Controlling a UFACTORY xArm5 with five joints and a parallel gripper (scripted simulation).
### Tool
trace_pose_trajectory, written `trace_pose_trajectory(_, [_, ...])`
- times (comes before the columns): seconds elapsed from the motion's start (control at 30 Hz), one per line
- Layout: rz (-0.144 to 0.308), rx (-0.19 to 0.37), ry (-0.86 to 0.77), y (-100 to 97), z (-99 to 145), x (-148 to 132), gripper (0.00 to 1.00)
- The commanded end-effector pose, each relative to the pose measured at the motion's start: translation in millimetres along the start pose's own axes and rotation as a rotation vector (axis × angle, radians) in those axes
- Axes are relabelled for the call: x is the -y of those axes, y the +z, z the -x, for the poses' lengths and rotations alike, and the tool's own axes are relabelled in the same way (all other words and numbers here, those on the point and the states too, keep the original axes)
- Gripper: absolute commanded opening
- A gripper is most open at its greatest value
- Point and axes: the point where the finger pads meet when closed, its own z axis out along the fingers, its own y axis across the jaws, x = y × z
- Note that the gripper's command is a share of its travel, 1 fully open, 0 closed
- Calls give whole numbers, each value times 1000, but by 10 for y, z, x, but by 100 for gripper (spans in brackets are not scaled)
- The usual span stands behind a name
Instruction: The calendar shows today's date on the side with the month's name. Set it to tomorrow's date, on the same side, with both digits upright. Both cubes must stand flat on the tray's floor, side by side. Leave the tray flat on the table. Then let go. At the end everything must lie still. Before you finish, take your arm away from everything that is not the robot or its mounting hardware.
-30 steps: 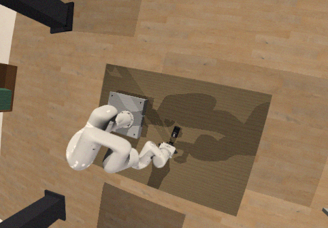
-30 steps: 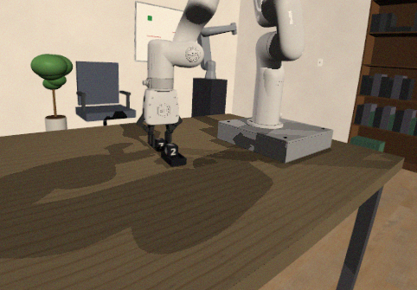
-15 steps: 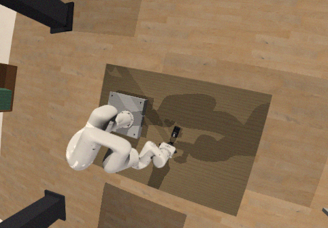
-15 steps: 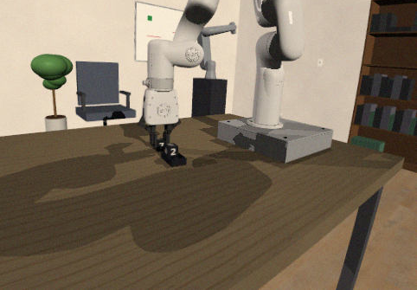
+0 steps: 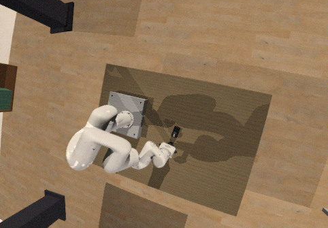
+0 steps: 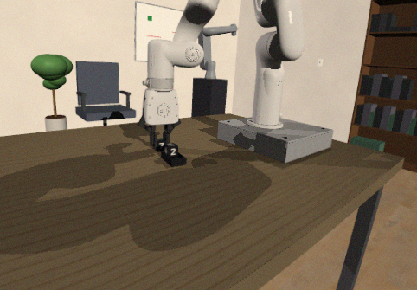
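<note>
One dark cube stands in a small black tray (image 6: 176, 161) on the wooden worktop (image 6: 242, 210), and a second is outside it, beyond its far end; the tray lies flat, roughly in the middle of the worktop, a little toward the edge where the grey base plate (image 6: 298, 143) of the arm is fixed. The nearer cube (image 6: 172, 151) shows a white 2 upright on the face turned to the exterior camera; the farther cube (image 6: 161, 145) shows a white digit that looks like a 7, partly hidden, so I cannot read it with certainty. The pincer (image 6: 160, 140) points straight down over the farther cube; its two dark fingers (image 6: 152, 138) reach down on both sides of this cube and are closed upon it, at a narrow opening; whether the cube is lifted from the worktop I cannot tell. In the top view the pincer (image 5: 173, 144) and white wrist are beside one end of the tray (image 5: 175, 131), and the whole tray stays visible as a small dark block; no month name is readable at this size. Beyond the far edge of the worktop stand a blue-grey chair (image 6: 100, 93) and a green plant (image 6: 52, 69); a brown bookshelf (image 6: 371, 29) stands at the right.
</note>
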Motion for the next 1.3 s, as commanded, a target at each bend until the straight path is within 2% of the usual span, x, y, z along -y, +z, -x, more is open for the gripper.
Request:
trace_pose_trajectory(0.0, [-3, 0, 0, -8, -2, 12, 27])
trace_pose_trajectory(0.5, [-3, 0, 0, -8, -2, 12, 27])
trace_pose_trajectory(0.7, [-3, 0, 0, -68, -2, 12, 27])
trace_pose_trajectory(0.83, [-3, 0, 0, -270, -2, 11, 27])
trace_pose_trajectory(1.1, [-3, 0, 0, -845, -2, 11, 27])
trace_pose_trajectory(1.2, [-3, 0, 0, -962, -2, 11, 27])
trace_pose_trajectory(1.27, [-3, 0, 0, -962, -2, 11, 27])
